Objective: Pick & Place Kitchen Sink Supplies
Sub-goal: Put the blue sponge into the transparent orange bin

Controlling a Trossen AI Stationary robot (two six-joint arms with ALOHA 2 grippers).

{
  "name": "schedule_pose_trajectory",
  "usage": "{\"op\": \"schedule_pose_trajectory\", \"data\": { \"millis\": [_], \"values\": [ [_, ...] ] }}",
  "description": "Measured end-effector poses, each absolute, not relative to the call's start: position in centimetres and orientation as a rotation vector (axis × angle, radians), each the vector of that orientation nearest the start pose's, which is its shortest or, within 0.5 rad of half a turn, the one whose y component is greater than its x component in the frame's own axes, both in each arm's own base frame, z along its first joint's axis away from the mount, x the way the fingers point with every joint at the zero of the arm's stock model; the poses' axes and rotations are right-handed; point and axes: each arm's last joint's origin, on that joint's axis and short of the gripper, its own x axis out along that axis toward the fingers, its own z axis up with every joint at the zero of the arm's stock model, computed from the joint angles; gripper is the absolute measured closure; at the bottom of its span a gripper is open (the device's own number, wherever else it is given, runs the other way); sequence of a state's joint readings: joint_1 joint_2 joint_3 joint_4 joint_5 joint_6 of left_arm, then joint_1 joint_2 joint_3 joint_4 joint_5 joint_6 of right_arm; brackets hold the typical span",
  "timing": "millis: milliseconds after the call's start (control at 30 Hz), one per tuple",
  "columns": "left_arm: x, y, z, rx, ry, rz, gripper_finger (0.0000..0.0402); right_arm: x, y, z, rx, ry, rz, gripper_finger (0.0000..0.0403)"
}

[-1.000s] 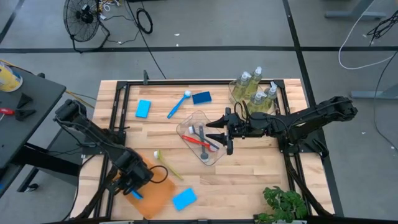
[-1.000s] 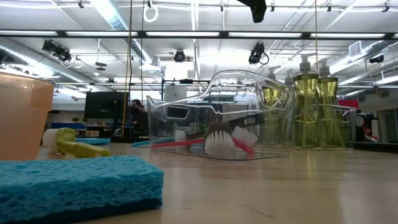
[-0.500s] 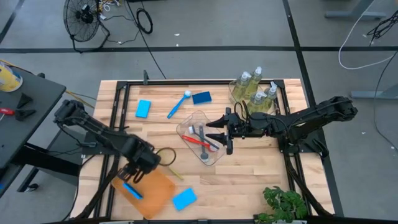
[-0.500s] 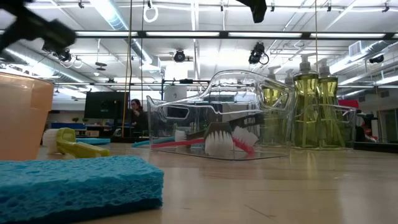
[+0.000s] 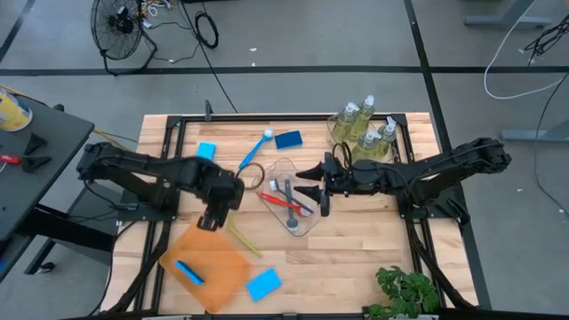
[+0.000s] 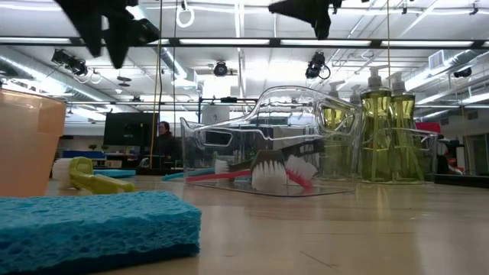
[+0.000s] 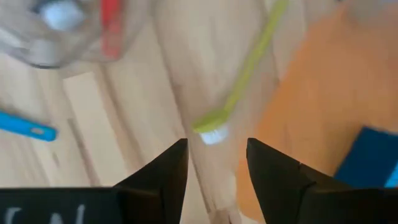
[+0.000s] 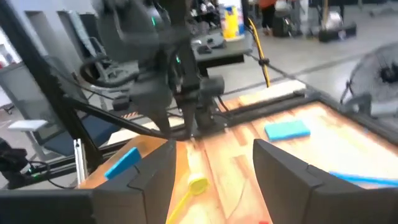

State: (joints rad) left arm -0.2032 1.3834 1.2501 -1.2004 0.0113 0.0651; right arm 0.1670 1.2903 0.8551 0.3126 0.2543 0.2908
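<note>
My left gripper (image 5: 210,219) (image 7: 216,152) hangs open above the table, over the head end of the yellow-green brush (image 5: 240,235) (image 7: 245,74), touching nothing. A blue sponge (image 5: 188,272) lies flat on the orange tray (image 5: 222,267). My right gripper (image 5: 309,187) (image 8: 214,155) is open, poised over the clear tub (image 5: 286,197) that holds a red and a grey brush. A blue brush (image 5: 256,149) and three more blue sponges (image 5: 264,284) (image 5: 206,149) (image 5: 288,140) lie on the wood. Soap bottles (image 5: 364,129) stand in another clear tub.
The table has a black frame along its left and right edges (image 5: 169,160). A green plant (image 5: 407,292) sits at the near right corner. Bare wood lies between the orange tray and the brush tub. In the low view a sponge (image 6: 92,229) fills the foreground.
My left gripper has risen and swung from over the orange tray toward the far edge and the table's middle, ending above the yellow-green brush. The blue sponge that was under it stays flat on the tray. My right arm has kept nearly still.
</note>
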Motion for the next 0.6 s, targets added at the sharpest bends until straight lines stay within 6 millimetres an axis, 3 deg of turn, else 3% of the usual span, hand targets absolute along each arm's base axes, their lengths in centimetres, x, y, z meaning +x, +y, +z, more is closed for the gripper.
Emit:
{"op": "schedule_pose_trajectory", "data": {
  "millis": [233,600],
  "values": [
    [24.1,-0.9,31.9,0.080,1.149,-0.079,0.0246,28.7,2.6,28.9,0.294,0.173,-0.202,0.0191],
    [22.4,4.7,35.7,0.061,0.827,0.124,0.0251,28.5,-2.2,28.1,0.323,0.232,-0.364,0.0191]
  ]
}}
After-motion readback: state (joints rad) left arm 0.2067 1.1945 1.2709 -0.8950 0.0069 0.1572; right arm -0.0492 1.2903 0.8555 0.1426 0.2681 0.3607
